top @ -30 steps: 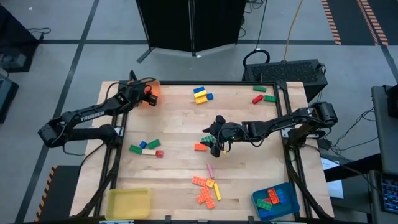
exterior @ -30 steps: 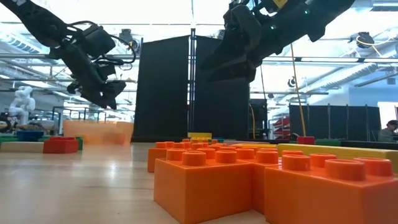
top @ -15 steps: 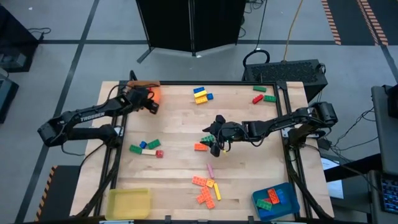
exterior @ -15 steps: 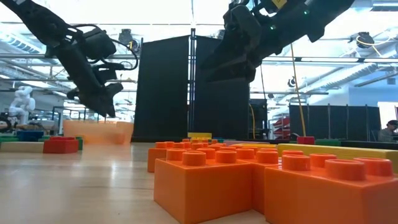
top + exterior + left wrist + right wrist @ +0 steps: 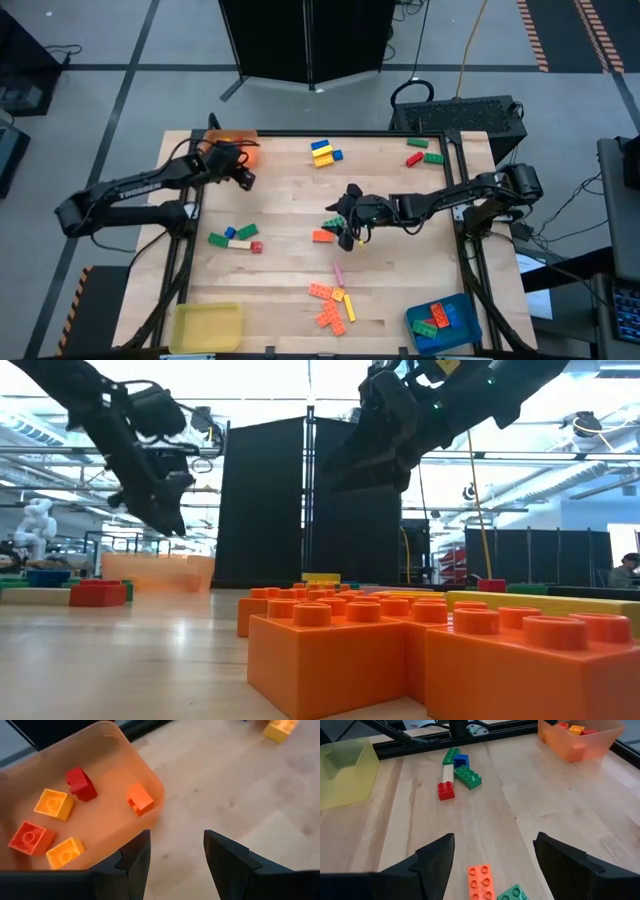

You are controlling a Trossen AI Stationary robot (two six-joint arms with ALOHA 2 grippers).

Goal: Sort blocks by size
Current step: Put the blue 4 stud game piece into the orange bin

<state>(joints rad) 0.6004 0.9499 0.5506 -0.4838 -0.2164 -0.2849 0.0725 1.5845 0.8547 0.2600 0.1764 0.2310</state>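
Right wrist view: my right gripper (image 5: 492, 860), fingers spread and empty, hovers directly above small orange studded plastic brick (image 5: 480, 880); long axis runs between my fingers.

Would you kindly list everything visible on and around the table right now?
Orange tray: one, far-left corner, holding five small red, orange and yellow blocks.
Yellow tray: one, near-left corner.
Blue tray: one, near-right corner, holding red, orange and green blocks.
Loose blocks: several clusters, mixed colours, spread over the table.
Left gripper: beside the orange tray, jaws open, empty.
Right gripper: above an orange block at mid-table, jaws open.
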